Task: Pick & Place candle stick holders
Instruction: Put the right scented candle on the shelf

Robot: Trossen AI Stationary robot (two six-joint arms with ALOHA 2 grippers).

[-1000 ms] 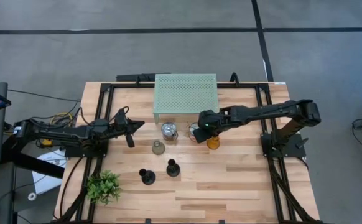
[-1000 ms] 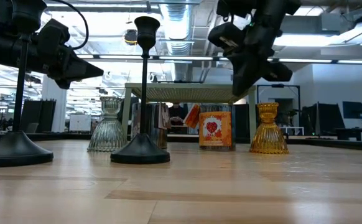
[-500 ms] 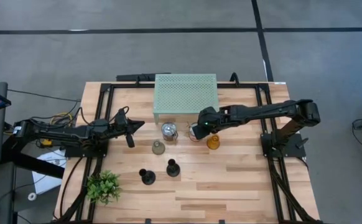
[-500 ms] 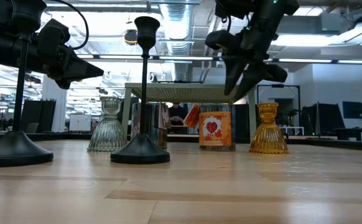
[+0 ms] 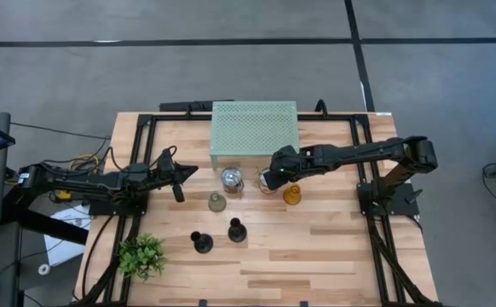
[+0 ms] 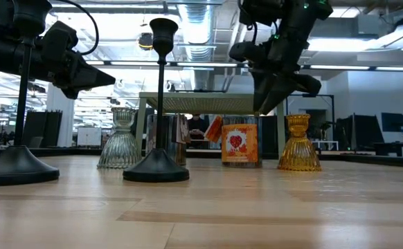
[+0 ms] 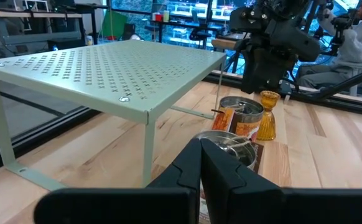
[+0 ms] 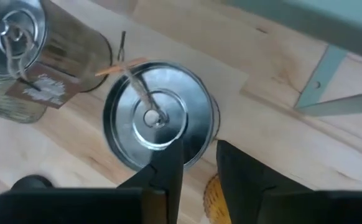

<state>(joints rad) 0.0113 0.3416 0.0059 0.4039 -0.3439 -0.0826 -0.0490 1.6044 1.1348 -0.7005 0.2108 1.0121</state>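
Amber holder (image 5: 292, 197) standing free on table (image 5: 333, 247) by silvery jar (image 5: 268, 182), R gripper (image 5: 270, 176) moving w/ jaws parted; L gripper (image 5: 180, 173) idling shut.

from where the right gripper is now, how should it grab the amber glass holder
Judging by its shape, grip the amber glass holder at its narrow waist, between cup and flared ribbed base. It stands upright and apart from the jar with the orange label, so the right gripper could descend from above, fingers straddling the waist.
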